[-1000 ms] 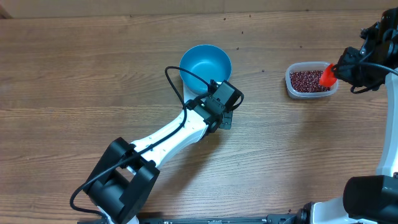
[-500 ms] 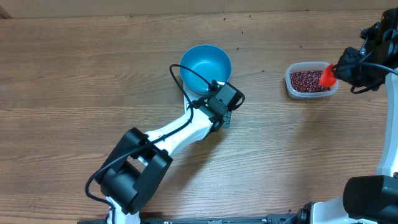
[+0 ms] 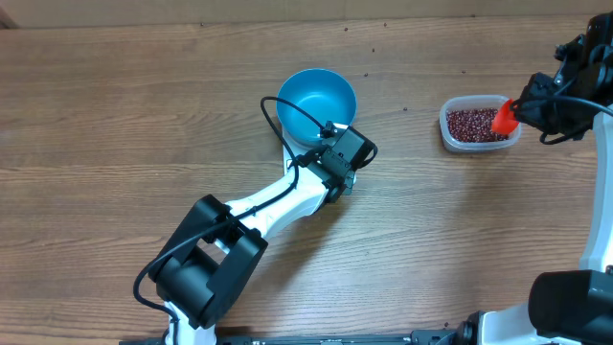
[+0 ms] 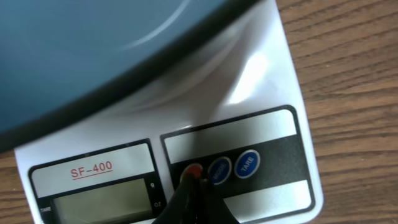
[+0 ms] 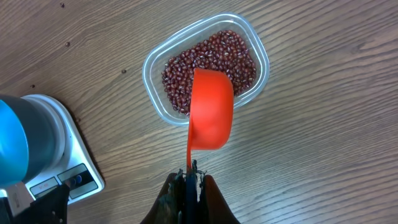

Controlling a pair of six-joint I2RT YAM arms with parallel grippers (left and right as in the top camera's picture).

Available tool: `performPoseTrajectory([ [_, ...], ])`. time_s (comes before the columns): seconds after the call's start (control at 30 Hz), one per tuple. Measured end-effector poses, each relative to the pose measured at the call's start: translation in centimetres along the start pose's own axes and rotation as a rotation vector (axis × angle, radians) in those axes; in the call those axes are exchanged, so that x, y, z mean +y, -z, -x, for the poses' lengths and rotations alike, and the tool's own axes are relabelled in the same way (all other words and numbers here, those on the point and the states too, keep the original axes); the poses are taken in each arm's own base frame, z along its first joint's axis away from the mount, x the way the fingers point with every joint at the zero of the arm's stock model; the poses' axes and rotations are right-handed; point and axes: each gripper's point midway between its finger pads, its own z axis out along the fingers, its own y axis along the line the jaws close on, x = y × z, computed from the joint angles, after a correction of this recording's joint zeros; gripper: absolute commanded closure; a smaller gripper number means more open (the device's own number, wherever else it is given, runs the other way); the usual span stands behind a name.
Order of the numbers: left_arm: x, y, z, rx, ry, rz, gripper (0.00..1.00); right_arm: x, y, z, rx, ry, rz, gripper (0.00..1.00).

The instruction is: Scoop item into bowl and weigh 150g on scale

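The blue bowl (image 3: 317, 105) stands on the white scale (image 4: 261, 74). My left gripper (image 4: 194, 180) is shut, and its tip touches the red button on the scale's panel, beside two blue buttons. The display window (image 4: 99, 199) looks blank. The item, dark red-brown beans (image 5: 180, 68), fills a clear container (image 3: 479, 125) at the right. My right gripper (image 5: 191, 171) is shut on the handle of a red scoop (image 5: 211, 115), which hangs over the beans with its underside toward the camera. The scale (image 5: 68, 155) and bowl (image 5: 12, 149) show at the left of the right wrist view.
The left arm (image 3: 268, 206) stretches diagonally from the front edge to the scale. The right arm (image 3: 575, 86) reaches in from the far right. Everything stands on a wooden tabletop (image 3: 134, 115).
The left arm's rear joint swung right and its gripper shifted slightly at the scale's panel. The right arm and scoop have not moved.
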Motion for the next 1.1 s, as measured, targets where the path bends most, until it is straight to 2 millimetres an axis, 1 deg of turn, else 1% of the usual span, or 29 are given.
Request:
performPoseTrajectory([
  [0.63,0.1,-0.3,0.3,-0.017,0.003,0.012,0.96,0.0,0.0,-0.2,0.009,-0.001,-0.001,0.96],
  [0.8,-0.1,-0.4,0.7,-0.036,0.011,0.003,0.96,-0.1,0.0,-0.4,0.015,0.005,-0.003,0.96],
  [0.93,0.4,-0.7,0.6,-0.03,0.018,0.011,0.96,-0.1,0.0,-0.6,0.023,0.012,-0.004,0.96],
  [1.1,0.4,-1.1,1.0,-0.048,0.026,0.011,0.96,-0.1,0.0,-0.6,0.025,0.014,-0.005,0.96],
])
